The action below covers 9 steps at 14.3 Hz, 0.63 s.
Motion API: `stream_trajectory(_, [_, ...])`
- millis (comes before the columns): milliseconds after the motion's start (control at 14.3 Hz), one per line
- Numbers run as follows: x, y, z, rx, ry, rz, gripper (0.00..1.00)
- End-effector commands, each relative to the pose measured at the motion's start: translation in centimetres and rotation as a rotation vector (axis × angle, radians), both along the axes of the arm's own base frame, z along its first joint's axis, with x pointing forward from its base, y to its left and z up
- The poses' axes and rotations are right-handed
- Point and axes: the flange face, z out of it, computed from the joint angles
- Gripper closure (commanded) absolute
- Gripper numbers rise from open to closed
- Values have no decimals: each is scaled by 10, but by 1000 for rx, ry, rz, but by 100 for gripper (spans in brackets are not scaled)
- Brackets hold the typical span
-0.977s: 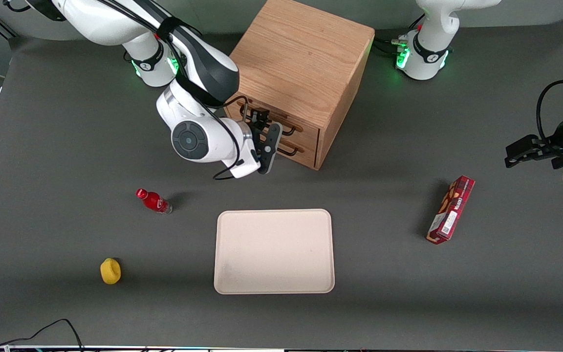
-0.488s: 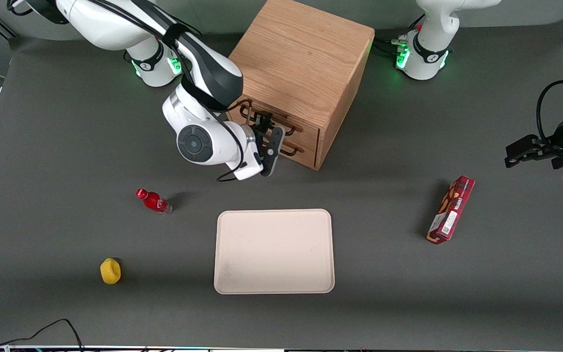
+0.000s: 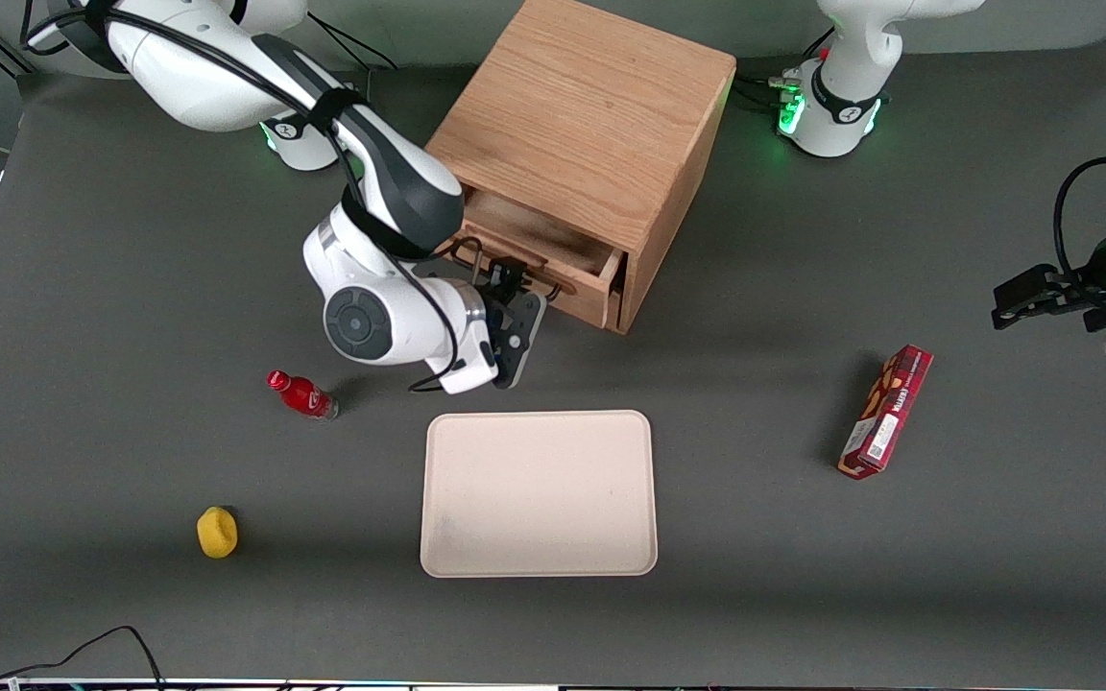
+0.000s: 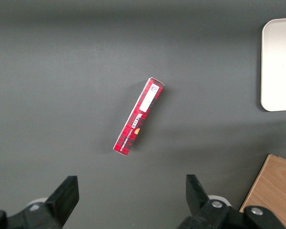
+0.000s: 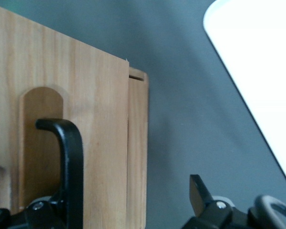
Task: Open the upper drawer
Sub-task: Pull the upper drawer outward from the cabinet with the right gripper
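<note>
Looking from the front, the oak cabinet (image 3: 591, 125) stands near the desk edge farthest from the camera, about midway along it. Its upper drawer (image 3: 541, 251) is pulled partway out, bare wooden interior showing. The gripper (image 3: 515, 288) sits at the drawer's front, at the black handle (image 3: 553, 286); its jaws are open, not closed on the bar. A beige tray (image 3: 539, 493) lies nearer the camera, mid-desk. A red bottle (image 3: 302, 394) and a yellow object (image 3: 217, 532) lie toward the working arm's end, the latter nearer the camera's edge. A red box (image 3: 885, 412) lies toward the parked arm's end.

From the left wrist, the red box (image 4: 139, 116) lies alone on grey desk, with the tray's edge (image 4: 279, 64) well apart.

From the right wrist, the drawer front (image 5: 62, 109) fills much of the picture, the handle's bend (image 5: 69, 157) close by, the tray (image 5: 257, 71) pale above the desk.
</note>
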Motion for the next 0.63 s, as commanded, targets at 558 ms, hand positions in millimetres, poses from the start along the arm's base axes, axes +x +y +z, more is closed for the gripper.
stream_trajectory(558, [47, -28, -6, -48, 1, -14, 0])
